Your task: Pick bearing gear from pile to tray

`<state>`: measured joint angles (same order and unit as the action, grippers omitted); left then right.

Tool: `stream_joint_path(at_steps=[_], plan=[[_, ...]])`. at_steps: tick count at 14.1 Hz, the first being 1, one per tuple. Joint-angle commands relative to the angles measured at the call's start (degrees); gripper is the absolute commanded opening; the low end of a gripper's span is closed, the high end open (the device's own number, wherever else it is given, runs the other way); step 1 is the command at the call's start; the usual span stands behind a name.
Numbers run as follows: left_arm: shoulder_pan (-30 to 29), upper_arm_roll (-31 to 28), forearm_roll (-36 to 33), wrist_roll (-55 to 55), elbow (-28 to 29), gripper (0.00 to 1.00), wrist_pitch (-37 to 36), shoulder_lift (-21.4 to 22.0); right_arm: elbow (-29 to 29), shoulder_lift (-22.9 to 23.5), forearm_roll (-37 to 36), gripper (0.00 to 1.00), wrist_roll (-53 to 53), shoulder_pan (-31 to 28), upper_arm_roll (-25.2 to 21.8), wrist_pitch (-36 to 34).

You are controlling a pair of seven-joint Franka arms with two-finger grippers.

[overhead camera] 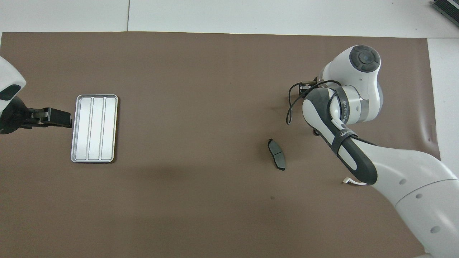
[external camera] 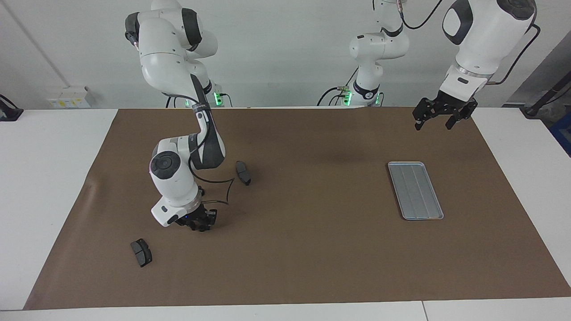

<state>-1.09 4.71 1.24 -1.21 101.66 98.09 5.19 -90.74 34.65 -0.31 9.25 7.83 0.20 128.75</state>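
Note:
My right gripper (external camera: 200,223) is low over the brown mat (external camera: 312,249), at the right arm's end of the table. It is closing on a small black round bearing gear (external camera: 203,227). In the overhead view the arm's own wrist covers most of this gripper. What shows of the pile is two dark brake pads (external camera: 243,172) (external camera: 141,252), another small black piece (external camera: 201,192) and the tip of a white bracket (overhead camera: 353,181). The silver grooved tray (external camera: 415,190) lies bare toward the left arm's end. My left gripper (external camera: 439,119) hangs open above the mat beside the tray, waiting.
A black cable (external camera: 223,187) loops from the right arm's wrist down to the mat between the gripper and the nearer brake pad (overhead camera: 277,154). White table (external camera: 53,178) borders the mat on three sides.

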Motion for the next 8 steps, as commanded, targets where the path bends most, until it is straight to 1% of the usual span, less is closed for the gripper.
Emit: stream_joint_path(at_steps=[1, 2, 3, 7, 8], plan=[[-0.1, -0.1, 0.7, 0.0, 1.7, 1.00, 0.7, 1.5, -1.9, -0.8, -0.2, 0.30, -0.4, -0.3, 0.4, 1.4], [-0.1, -0.1, 0.7, 0.1, 1.7, 1.00, 0.7, 1.5, -1.9, -0.8, -0.2, 0.14, -0.3, -0.3, 0.4, 1.3], [-0.1, -0.1, 0.7, 0.1, 1.7, 1.00, 0.7, 1.5, -1.8, -0.7, -0.2, 0.01, -0.1, -0.3, 0.4, 1.3], [-0.1, -0.1, 0.7, 0.1, 1.7, 1.00, 0.7, 1.5, -0.5, -0.8, -0.1, 0.00, 0.2, -0.2, 0.8, -0.5], [-0.1, -0.1, 0.7, 0.1, 1.7, 1.00, 0.7, 1.5, 0.5, -1.4, 0.0, 0.00, 0.7, -0.2, 1.1, -1.3]])
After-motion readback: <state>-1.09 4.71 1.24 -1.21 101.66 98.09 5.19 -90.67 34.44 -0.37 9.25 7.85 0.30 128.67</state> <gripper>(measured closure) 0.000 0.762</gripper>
